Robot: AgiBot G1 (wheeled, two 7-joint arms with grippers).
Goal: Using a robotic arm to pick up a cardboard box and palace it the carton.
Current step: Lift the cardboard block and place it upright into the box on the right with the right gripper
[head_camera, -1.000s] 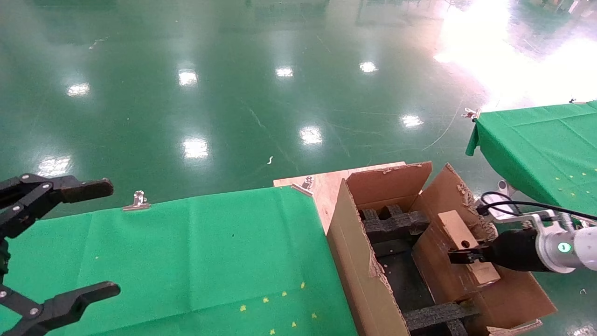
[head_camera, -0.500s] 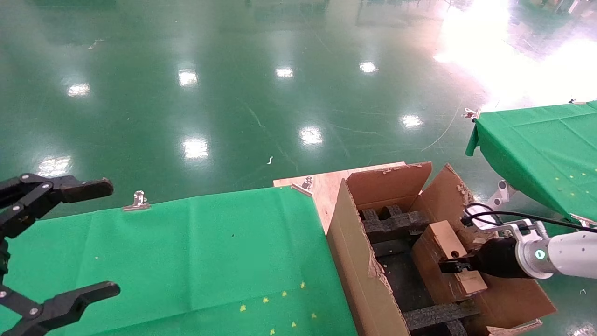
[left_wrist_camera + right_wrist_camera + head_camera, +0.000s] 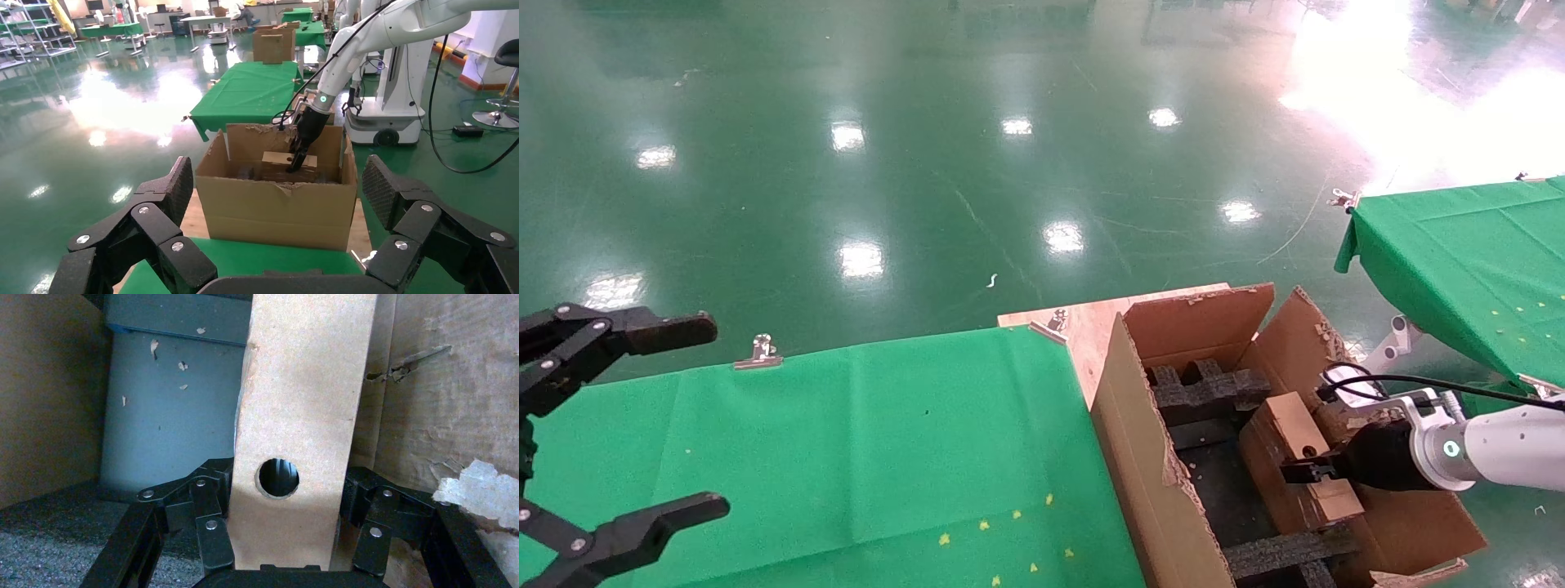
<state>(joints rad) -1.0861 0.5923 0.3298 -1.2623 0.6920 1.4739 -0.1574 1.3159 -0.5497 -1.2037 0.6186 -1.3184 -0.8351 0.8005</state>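
The large brown carton (image 3: 1140, 457) with torn flaps and black foam inserts (image 3: 1209, 388) stands at the table's right end. My right gripper (image 3: 1299, 472), on the white arm (image 3: 1500, 445), is shut on the small cardboard box (image 3: 1295, 457) with the round hole and holds it inside the carton, low by its right wall. In the right wrist view the box (image 3: 303, 422) sits between the fingers (image 3: 211, 530). The left wrist view shows the carton (image 3: 275, 202) and box (image 3: 278, 159) ahead. My left gripper (image 3: 633, 425) is open and empty at the far left.
A green cloth (image 3: 846, 441) covers the table, held by metal clips (image 3: 758, 353). A bare wooden corner (image 3: 1091, 322) shows by the carton. A second green table (image 3: 1467, 261) stands at the right. Glossy green floor lies beyond.
My right gripper has moved left and down with the cardboard box, lowering it deeper into the carton. The left arm has not moved.
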